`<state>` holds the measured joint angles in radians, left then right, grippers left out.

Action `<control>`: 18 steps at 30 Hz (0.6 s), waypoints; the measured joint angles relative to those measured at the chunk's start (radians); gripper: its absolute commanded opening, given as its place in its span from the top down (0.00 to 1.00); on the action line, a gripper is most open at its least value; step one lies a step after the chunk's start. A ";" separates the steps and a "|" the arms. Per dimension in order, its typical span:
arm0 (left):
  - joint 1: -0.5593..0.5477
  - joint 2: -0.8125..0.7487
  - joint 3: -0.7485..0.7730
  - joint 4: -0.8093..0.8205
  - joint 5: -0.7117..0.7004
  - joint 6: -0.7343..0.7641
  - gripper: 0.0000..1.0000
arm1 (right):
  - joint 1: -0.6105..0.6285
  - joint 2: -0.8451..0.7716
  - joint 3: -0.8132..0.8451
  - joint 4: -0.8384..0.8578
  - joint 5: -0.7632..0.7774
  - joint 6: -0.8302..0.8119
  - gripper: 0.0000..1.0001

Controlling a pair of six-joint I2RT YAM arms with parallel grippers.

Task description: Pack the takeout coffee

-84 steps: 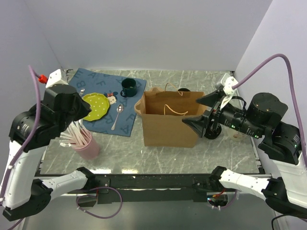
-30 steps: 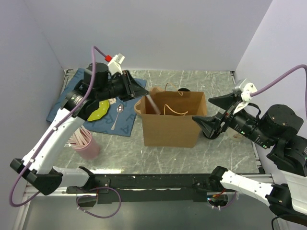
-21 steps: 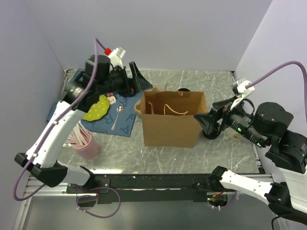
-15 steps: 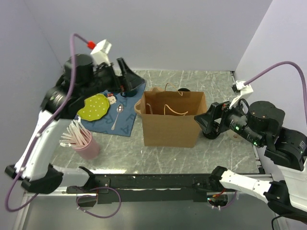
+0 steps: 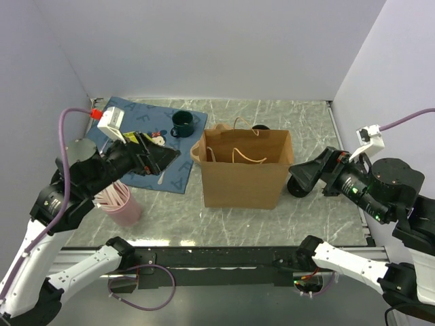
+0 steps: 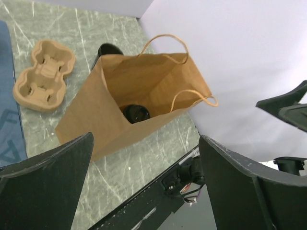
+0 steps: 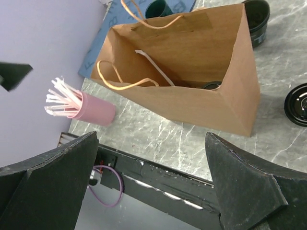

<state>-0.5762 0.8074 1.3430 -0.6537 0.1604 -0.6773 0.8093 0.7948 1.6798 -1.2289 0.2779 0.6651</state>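
The takeout coffee (image 6: 135, 113), a black cup with a round black lid, stands upright on the floor of the open brown paper bag (image 5: 241, 178); the right wrist view shows only its dark rim (image 7: 211, 86). A white straw (image 7: 153, 67) leans inside the bag. My left gripper (image 5: 163, 155) (image 6: 146, 136) hangs open and empty, high and left of the bag. My right gripper (image 5: 300, 178) (image 7: 151, 135) is open and empty to the bag's right, pointing at it.
A second black cup (image 7: 256, 19) stands behind the bag, and a loose black lid (image 7: 297, 104) lies to its right. A cardboard cup carrier (image 6: 43, 74) lies by the bag's left side. A green mug (image 5: 181, 123) sits on the blue mat (image 5: 139, 114); a pink cup of straws (image 5: 124, 204) stands front left.
My left gripper, shut on a straw over the bag a second ago, has opened, left the straw inside, and swung back left and toward the near edge. My right gripper drew back slightly.
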 measured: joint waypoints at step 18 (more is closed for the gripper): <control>0.000 -0.019 -0.042 0.021 0.003 -0.026 0.03 | 0.000 0.018 0.042 0.010 0.044 -0.005 0.00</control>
<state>-0.5762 0.7887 1.3014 -0.6331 0.1638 -0.7036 0.8093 0.8127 1.7214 -1.2190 0.3218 0.6605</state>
